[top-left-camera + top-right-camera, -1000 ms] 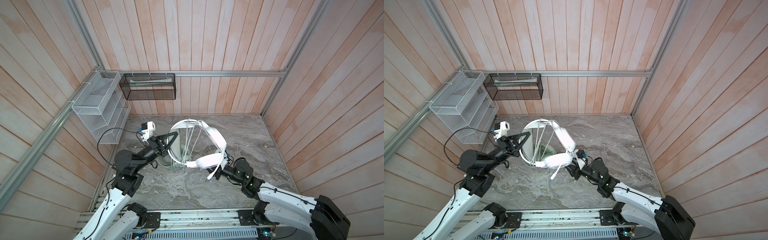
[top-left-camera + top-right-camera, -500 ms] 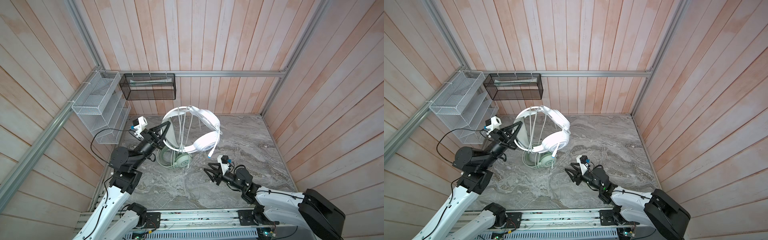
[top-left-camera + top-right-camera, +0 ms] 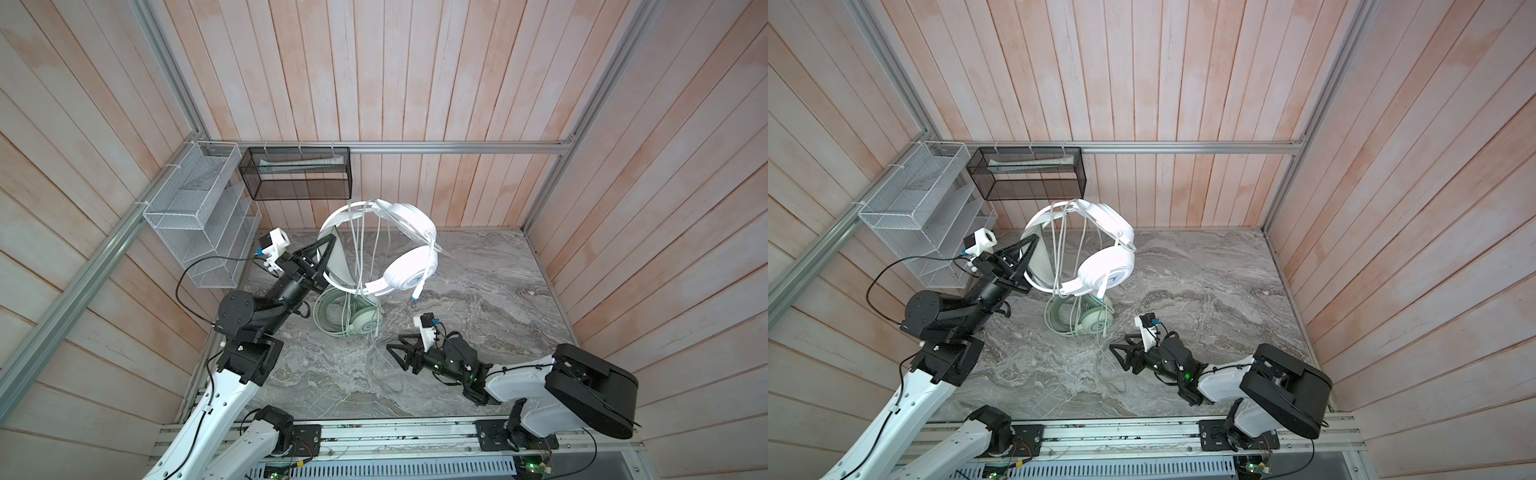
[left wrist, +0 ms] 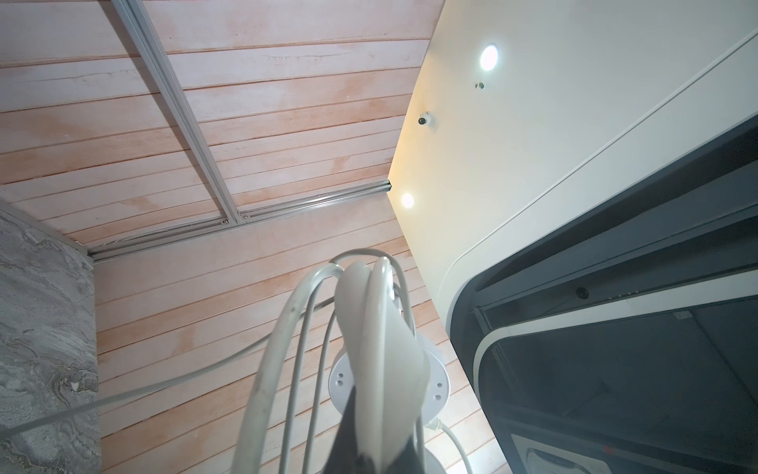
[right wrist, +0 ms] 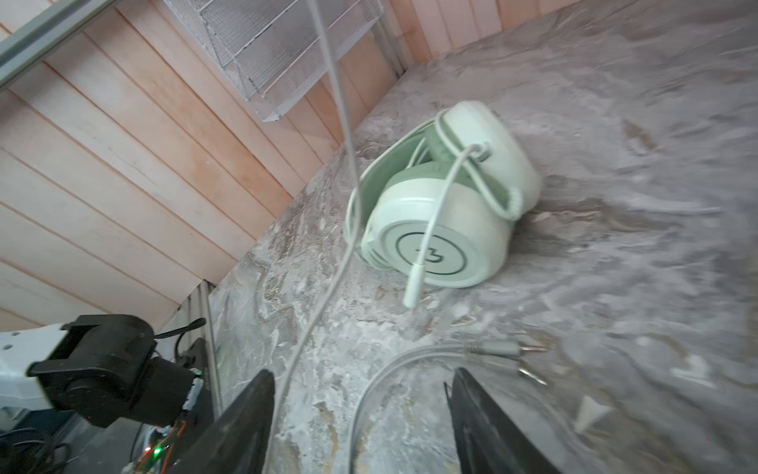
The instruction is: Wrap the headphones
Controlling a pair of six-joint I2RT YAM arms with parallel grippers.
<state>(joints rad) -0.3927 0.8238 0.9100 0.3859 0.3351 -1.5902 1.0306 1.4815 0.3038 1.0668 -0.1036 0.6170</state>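
Observation:
The white headphones [image 3: 409,272] [image 3: 1106,268] hang in the air, and my left gripper [image 3: 326,253] [image 3: 1027,249] is shut on the headband [image 4: 381,328]. Their cord [image 4: 266,361] loops several times over the band and drops to the table. The mint-green headphones [image 3: 363,322] [image 3: 1096,322] [image 5: 439,230] lie folded on the table beneath, with cord wound round them. My right gripper [image 3: 395,355] [image 3: 1117,353] [image 5: 361,373] is open and low over the table. Loose cord [image 5: 369,394] runs between its fingers, with the plugs [image 5: 504,349] just ahead.
A white wire rack [image 3: 195,216] hangs on the left wall and a black mesh basket [image 3: 297,174] on the back wall. The arms' mounting rail [image 3: 374,432] runs along the front edge. The marble table [image 3: 478,282] extends right of the headsets.
My right gripper has left the white earcup, dropped back toward the front of the table and opened wider. My left gripper has lifted the white headphones higher and toward the back wall.

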